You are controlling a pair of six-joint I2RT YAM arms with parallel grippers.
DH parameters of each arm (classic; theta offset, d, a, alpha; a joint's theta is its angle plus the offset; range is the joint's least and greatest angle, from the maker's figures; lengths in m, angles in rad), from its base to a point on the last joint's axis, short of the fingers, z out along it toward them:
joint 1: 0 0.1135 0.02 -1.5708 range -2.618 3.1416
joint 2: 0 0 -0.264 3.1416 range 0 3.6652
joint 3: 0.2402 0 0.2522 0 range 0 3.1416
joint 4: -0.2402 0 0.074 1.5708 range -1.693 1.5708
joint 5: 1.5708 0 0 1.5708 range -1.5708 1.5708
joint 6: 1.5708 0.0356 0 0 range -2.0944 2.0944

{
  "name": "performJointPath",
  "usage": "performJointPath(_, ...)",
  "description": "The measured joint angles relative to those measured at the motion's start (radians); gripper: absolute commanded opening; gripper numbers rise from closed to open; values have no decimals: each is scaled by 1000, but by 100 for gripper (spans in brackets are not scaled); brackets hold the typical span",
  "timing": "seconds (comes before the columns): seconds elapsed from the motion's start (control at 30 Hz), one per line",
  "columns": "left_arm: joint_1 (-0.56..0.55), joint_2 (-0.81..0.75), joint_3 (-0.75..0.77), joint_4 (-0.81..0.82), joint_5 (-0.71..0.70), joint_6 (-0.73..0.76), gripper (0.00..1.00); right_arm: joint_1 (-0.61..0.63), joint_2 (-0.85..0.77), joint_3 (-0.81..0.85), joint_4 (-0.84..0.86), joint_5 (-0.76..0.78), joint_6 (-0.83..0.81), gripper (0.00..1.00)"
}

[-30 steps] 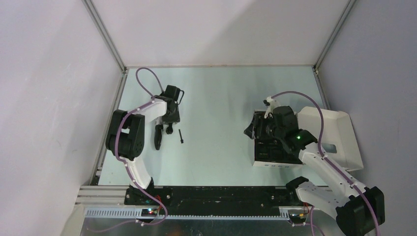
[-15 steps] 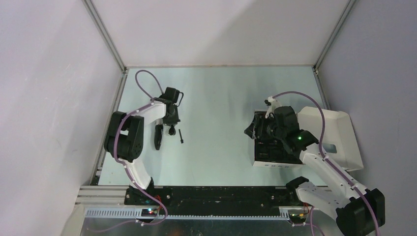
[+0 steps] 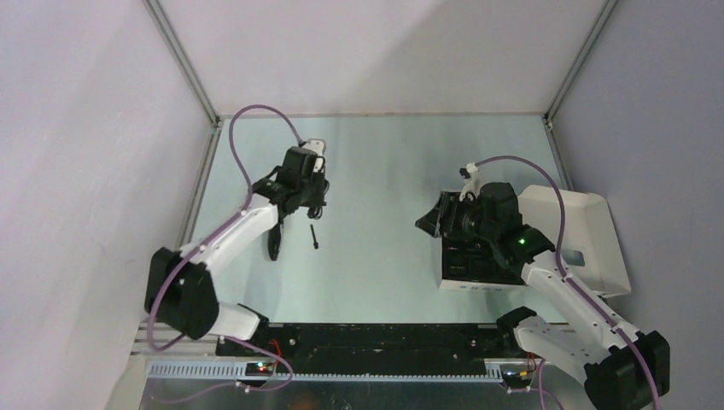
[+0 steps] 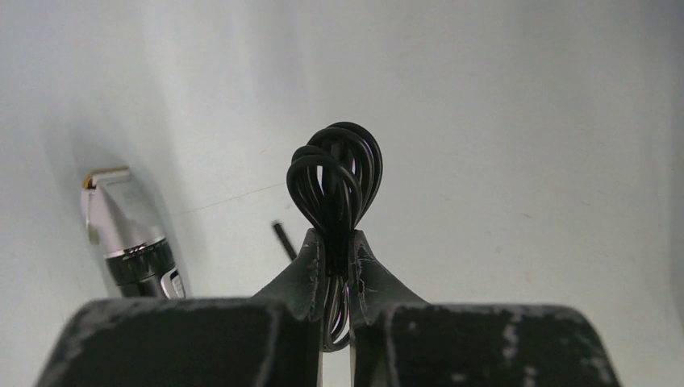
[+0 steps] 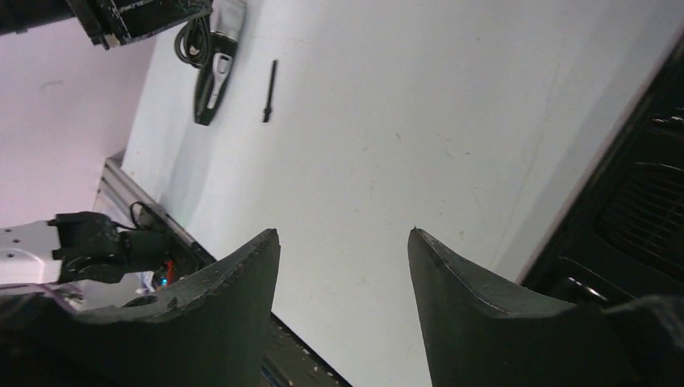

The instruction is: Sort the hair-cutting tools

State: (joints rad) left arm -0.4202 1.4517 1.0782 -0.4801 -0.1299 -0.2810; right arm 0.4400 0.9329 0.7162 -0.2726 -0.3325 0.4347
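Coiled black cord [image 4: 335, 181]: lower loops hidden between the fingers of the left gripper [image 4: 337, 246].
Clipper [image 4: 129, 238]: rear end covered by gripper housing, lower left of left wrist view.
Brush [image 4: 283, 240]: one end only, rest behind a finger.
Box [image 5: 645, 218]: cut off at right edge of right wrist view; contents too dark to tell.

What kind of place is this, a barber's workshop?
Probably a robot test booth, not a barber's: blank walls on metal framing, a left arm and right arm bolted at the table edge, a clipper and box laid out.
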Motion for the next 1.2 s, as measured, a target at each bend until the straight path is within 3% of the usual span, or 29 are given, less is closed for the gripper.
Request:
performJointPath(0.43, -285, -290, -135, 116, 115, 128, 4, 80, 102, 17, 179, -132, 184, 66)
performJointPath(0.93, -494, -325, -136, 185, 132, 151, 5, 148, 170, 93, 326, -144, 274, 69)
performJointPath(1.1, -535, -325, -136, 187, 109, 152, 5, 163, 213, 113, 330, -135, 274, 63)
performJointPath(1.2, -545, -324, -136, 187, 99, 157, 6, 179, 227, 114, 329, -131, 273, 52)
